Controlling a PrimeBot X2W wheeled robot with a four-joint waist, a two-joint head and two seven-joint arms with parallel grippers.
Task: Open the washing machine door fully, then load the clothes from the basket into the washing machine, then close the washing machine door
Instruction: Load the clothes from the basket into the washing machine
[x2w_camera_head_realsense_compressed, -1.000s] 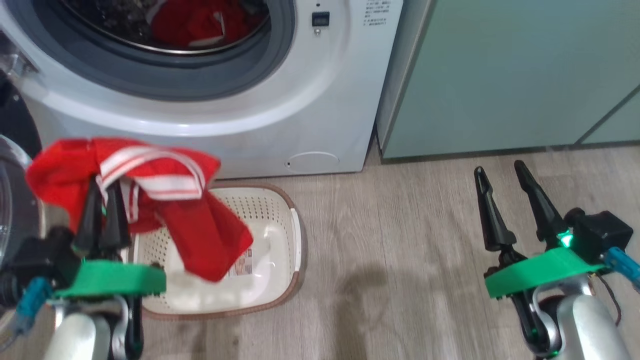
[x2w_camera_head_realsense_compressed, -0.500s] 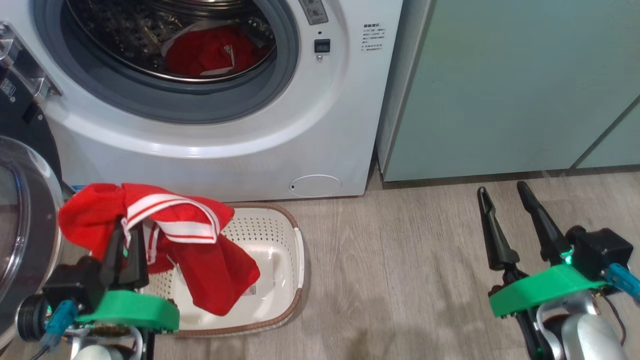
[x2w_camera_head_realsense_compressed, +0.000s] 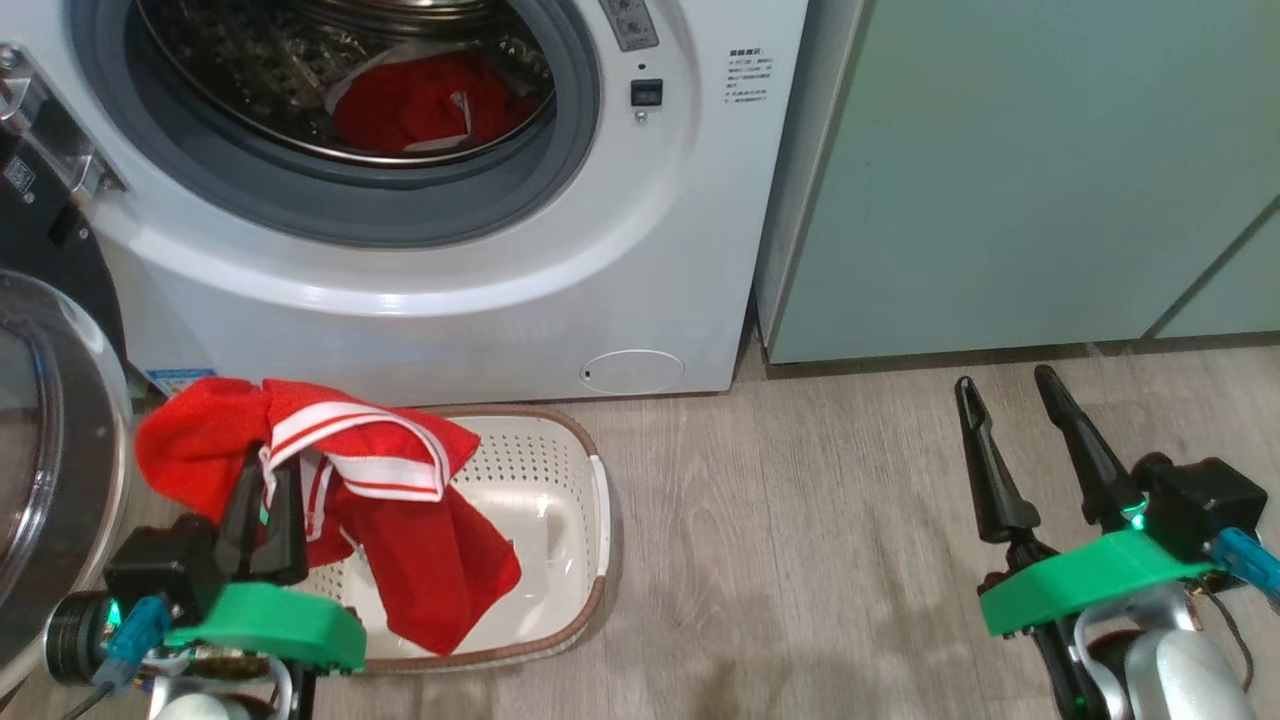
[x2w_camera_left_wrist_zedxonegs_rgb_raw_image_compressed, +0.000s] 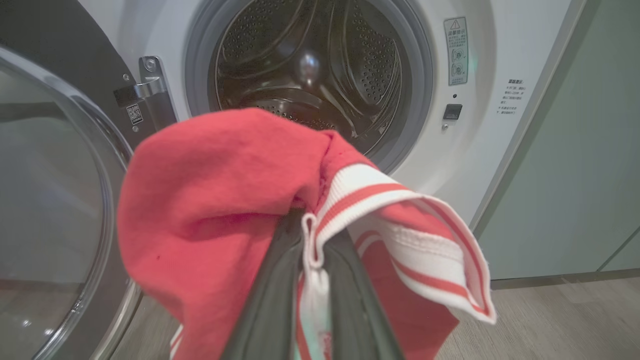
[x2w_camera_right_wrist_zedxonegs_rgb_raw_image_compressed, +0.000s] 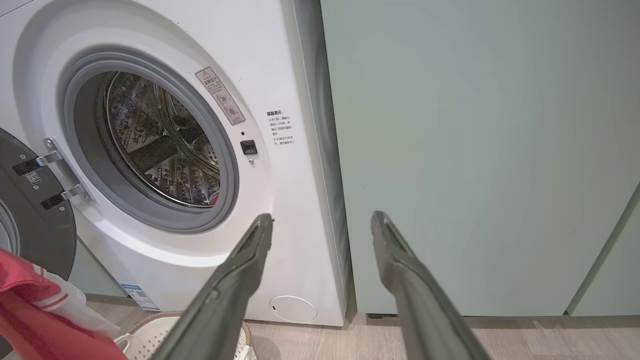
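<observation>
Since the washing machine door (x2w_camera_head_realsense_compressed: 55, 450) already stands swung wide at your far left, the opening step looks done. Next along, your left gripper (x2w_camera_head_realsense_compressed: 272, 470) pinches the clothes (x2w_camera_head_realsense_compressed: 430, 560) tight between narrow fingers, lifted above the basket (x2w_camera_head_realsense_compressed: 597, 520) in front of the washing machine (x2w_camera_head_realsense_compressed: 450, 300). What shows of the basket's floor is bare. One red piece (x2w_camera_head_realsense_compressed: 420, 100) already lies in the drum (x2w_camera_head_realsense_compressed: 250, 70). Far right, your right gripper (x2w_camera_head_realsense_compressed: 1002, 380) hangs with fingers spread wide, empty. Left for you: load this garment, then close the door.

Long tapered black fingers (x2w_camera_head_realsense_compressed: 988, 470) on the left end effector (x2w_camera_head_realsense_compressed: 268, 482) and right end effector (x2w_camera_head_realsense_compressed: 1003, 380), bright green plastic wrist plates (x2w_camera_head_realsense_compressed: 1085, 578), boxy black camera housings (x2w_camera_head_realsense_compressed: 1205, 500), small green light (x2w_camera_head_realsense_compressed: 1132, 513), blue cable plugs (x2w_camera_head_realsense_compressed: 1245, 550), rounded silver-white forearms (x2w_camera_head_realsense_compressed: 1180, 675)
</observation>
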